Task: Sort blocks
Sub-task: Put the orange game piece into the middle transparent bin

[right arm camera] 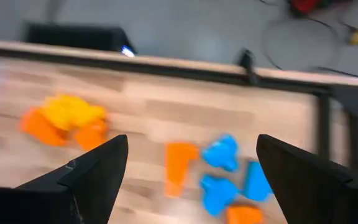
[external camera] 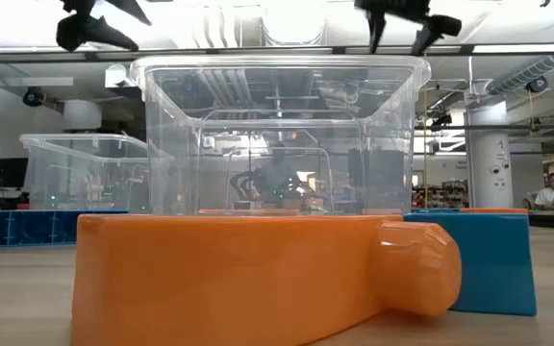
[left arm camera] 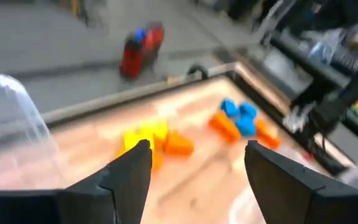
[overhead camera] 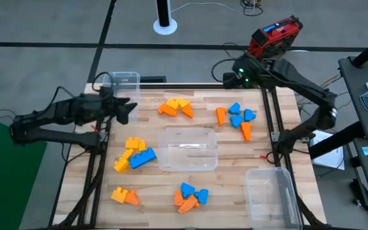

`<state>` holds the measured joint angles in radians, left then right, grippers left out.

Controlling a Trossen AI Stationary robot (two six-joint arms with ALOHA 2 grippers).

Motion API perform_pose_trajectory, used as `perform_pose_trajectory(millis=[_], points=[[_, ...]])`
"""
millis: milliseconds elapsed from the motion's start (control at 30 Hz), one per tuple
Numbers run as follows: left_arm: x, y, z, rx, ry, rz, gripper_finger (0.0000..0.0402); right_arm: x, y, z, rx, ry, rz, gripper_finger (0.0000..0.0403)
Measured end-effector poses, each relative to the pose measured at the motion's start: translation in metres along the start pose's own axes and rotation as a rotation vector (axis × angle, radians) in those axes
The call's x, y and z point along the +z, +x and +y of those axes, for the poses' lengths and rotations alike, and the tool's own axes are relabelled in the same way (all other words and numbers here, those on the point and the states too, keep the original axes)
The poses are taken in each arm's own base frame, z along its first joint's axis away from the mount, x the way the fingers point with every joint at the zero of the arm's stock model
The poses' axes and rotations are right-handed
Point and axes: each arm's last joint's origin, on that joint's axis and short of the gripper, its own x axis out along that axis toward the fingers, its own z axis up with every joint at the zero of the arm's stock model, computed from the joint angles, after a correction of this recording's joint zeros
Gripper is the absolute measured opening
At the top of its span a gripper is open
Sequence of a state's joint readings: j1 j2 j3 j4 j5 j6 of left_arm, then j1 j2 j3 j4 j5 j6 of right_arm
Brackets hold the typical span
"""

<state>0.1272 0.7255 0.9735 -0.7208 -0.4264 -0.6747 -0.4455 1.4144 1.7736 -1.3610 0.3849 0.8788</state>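
Blocks lie on the wooden table in several small heaps: yellow and orange (overhead camera: 176, 107) at the far middle, orange and blue (overhead camera: 238, 118) at the far right, yellow, blue and orange (overhead camera: 135, 155) at the left, yellow and orange (overhead camera: 124, 195) at the near left, and blue and orange (overhead camera: 190, 197) at the near middle. My left gripper (overhead camera: 128, 107) hovers open over the table's far left, its fingers (left arm camera: 135, 177) wide apart and empty. My right gripper (right arm camera: 191, 168) is open above the far right edge, over the orange and blue heap (right arm camera: 222, 171).
Three clear bins stand on the table: one in the middle (overhead camera: 187, 148), one at the far left corner (overhead camera: 121, 83) beside my left gripper, one at the near right corner (overhead camera: 270, 195). In the low view an orange block (external camera: 248, 279) and a blue block (external camera: 484, 259) lie before the middle bin (external camera: 277, 135).
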Motion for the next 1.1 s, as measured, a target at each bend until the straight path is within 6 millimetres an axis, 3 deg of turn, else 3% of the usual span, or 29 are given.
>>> perform_pose_trajectory(millis=[233, 400, 500, 900, 1100], points=[[0.040, 0.048, -0.026, -0.505, 0.076, -0.020, 0.0233, 0.028, 0.022, 0.004, -0.126, -0.099, 0.056, 0.0347], [0.044, 0.090, -0.010, -0.540, 0.049, 0.108, 0.0233, 0.044, 0.039, 0.022, -0.100, -0.177, 0.030, 0.0347], [0.047, 0.103, -0.003, -0.509, 0.034, 0.106, 0.0233, 0.047, 0.049, 0.032, -0.097, -0.217, 0.042, 0.0347], [0.060, 0.108, -0.006, -0.556, 0.036, -0.016, 0.0233, 0.050, 0.104, 0.064, -0.033, -0.401, 0.090, 0.0347], [0.060, 0.106, -0.006, -0.559, 0.050, -0.026, 0.0233, 0.042, 0.124, 0.070, -0.043, -0.469, 0.176, 0.0347]])
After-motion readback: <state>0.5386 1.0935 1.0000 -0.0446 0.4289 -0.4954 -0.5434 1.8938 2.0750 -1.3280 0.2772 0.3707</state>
